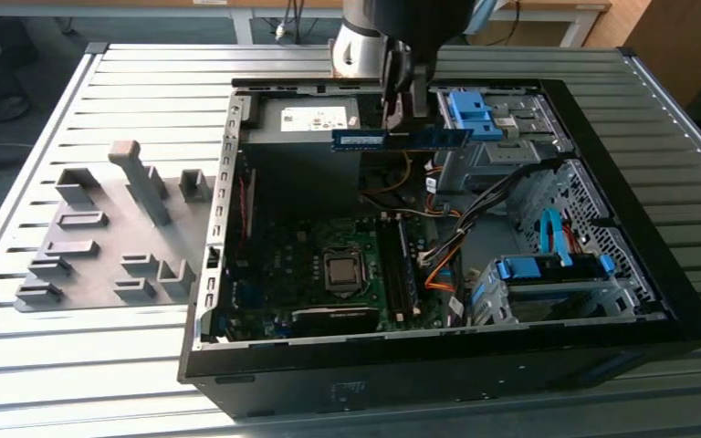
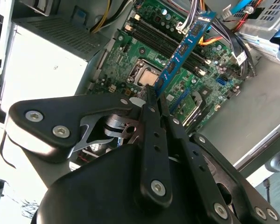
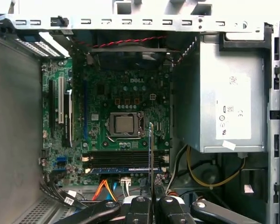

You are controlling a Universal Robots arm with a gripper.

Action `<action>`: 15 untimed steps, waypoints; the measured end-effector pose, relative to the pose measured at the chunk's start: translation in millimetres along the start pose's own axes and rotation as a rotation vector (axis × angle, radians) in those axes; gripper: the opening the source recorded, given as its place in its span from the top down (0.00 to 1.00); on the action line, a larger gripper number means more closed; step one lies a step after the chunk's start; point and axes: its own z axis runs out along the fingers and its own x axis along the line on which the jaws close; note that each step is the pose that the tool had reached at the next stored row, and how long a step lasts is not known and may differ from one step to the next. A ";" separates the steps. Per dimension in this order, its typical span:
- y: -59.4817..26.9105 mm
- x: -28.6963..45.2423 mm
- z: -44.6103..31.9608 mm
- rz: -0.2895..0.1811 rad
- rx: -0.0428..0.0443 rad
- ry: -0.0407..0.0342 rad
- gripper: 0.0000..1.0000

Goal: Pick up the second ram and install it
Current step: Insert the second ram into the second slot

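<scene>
A slatted metal table (image 1: 83,383) carries an open black computer case (image 1: 448,374) toward three o'clock and a grey fixture plate (image 1: 101,276) with upright blocks at nine o'clock.

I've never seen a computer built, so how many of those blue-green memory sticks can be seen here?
2. The second ram is clamped in the tool over the open case; a first stick looks seated in the motherboard in the first wrist view. Others may be hidden.
</scene>
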 end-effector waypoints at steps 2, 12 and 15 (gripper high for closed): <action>-0.1 0.0 0.1 0.022 0.0009 0.0000 0.86; 0.0 0.0 1.0 0.137 0.0055 0.0001 0.86; 0.0 -0.1 1.3 0.171 0.0070 0.0000 0.86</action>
